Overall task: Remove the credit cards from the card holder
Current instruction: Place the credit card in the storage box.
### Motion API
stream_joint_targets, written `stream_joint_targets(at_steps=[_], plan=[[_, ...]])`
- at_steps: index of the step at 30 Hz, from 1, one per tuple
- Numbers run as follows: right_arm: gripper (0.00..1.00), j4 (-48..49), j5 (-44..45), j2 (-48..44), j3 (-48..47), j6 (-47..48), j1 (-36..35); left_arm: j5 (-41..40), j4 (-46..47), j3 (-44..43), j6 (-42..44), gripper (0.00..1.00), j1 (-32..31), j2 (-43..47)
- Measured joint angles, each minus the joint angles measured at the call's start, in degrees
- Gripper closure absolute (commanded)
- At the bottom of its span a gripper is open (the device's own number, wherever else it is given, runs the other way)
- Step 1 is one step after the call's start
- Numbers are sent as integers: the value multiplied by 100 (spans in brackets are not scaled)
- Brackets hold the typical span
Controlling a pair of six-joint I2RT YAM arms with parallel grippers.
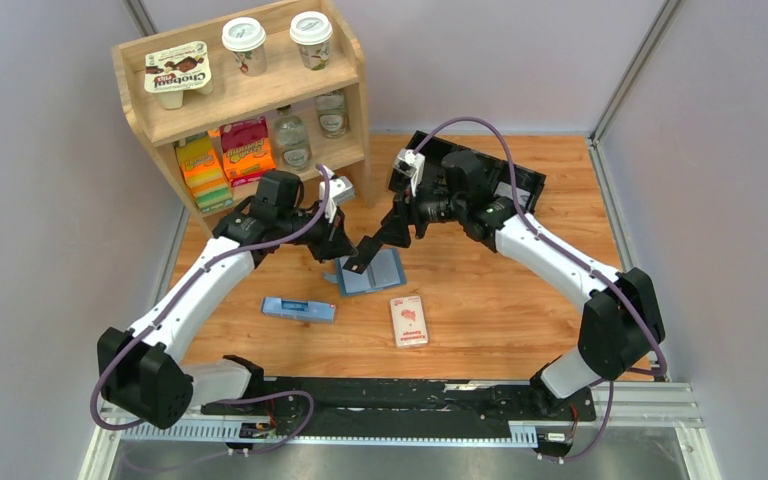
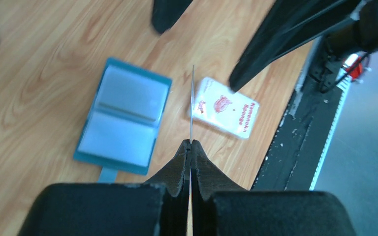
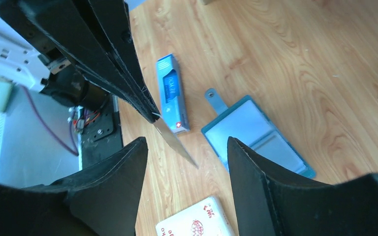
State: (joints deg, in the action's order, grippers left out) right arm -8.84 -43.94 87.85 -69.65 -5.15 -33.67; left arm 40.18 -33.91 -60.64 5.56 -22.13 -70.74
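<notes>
High above the card holder [image 2: 123, 118], the left gripper [image 2: 191, 146] pinches a credit card [image 2: 192, 105], probably to pass it to the other gripper; the right gripper [image 3: 186, 143] stands open and empty.

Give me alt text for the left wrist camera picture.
The left gripper pinches a credit card edge-on above the wooden table. The blue card holder lies open at picture left, a white pack at right.

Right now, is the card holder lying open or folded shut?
Open: the card holder lies spread flat, both panels facing up side by side in the left wrist view.
</notes>
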Motion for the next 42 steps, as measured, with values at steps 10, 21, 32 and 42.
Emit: stream_joint_targets(at_steps=[10,21,32,42], plan=[[69,-505,-828,2,-68,586,-79,702,-127,-417,584,100,-188,9],[100,-811,-1040,136,-243,638,33,-57,492,-186,223,64,-243,98],[100,-546,1287,420,-264,-1032,695,-3694,1335,791,-1488,49,-247,730],[100,-144,4122,1399,-798,-2649,1051,-4494,1274,1141,-2507,41,-243,741]])
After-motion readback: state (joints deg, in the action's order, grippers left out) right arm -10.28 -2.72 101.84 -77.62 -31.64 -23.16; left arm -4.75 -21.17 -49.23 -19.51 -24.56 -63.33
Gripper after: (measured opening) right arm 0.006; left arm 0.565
